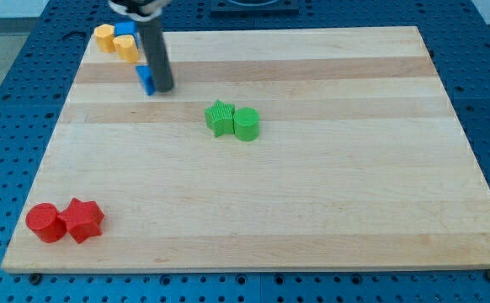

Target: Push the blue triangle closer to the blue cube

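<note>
A small blue block (pixel 146 80) lies near the view's top left, partly hidden by my rod; its shape is hard to make out. My tip (pixel 164 89) rests on the board, touching this block's right side. A second blue block (pixel 125 29) sits higher up at the board's top-left corner, wedged between two yellow blocks and partly behind the rod; its shape is also unclear. The two blue blocks are a short gap apart, with a yellow block between them.
Two yellow blocks (pixel 103 38) (pixel 128 48) flank the upper blue block. A green star (pixel 220 118) touches a green cylinder (pixel 247 124) near the middle. A red cylinder (pixel 45 223) and a red star-like block (pixel 82 220) sit at bottom left. The wooden board (pixel 329 202) ends at blue pegboard.
</note>
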